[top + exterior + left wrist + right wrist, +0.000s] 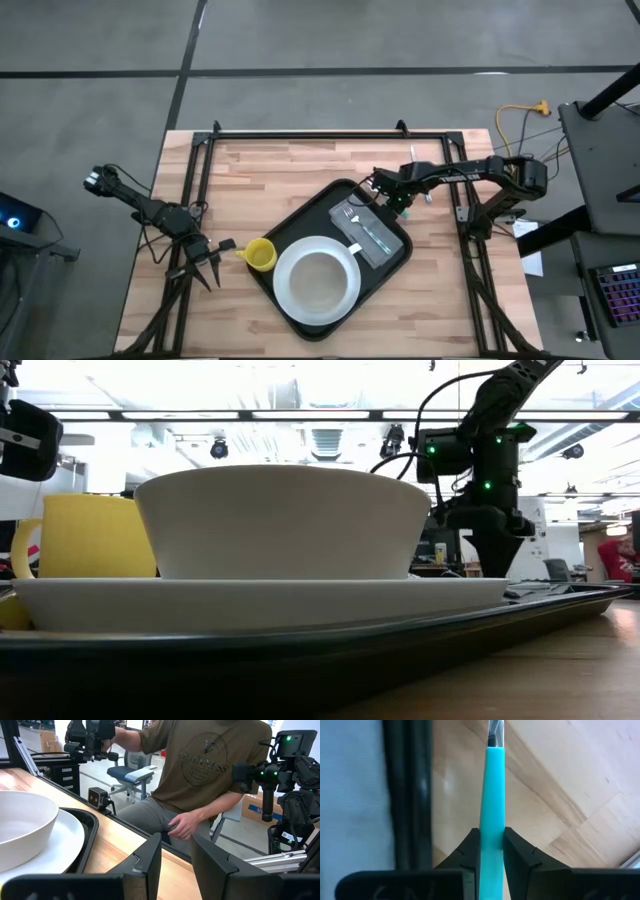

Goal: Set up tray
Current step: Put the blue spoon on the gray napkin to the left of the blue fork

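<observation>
R gripper (492, 851) grips utensil (492, 795) (beside tray (410, 795) rim).

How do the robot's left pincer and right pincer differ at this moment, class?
The left pincer holds nothing, while the right pincer is clamped on a teal-handled utensil. The left pincer's fingers stand apart, while the right pincer's fingers press against the handle. The left pincer sits off the tray, beside the yellow cup; the right pincer is at the tray's far edge. Both are dark two-finger pincers.
</observation>
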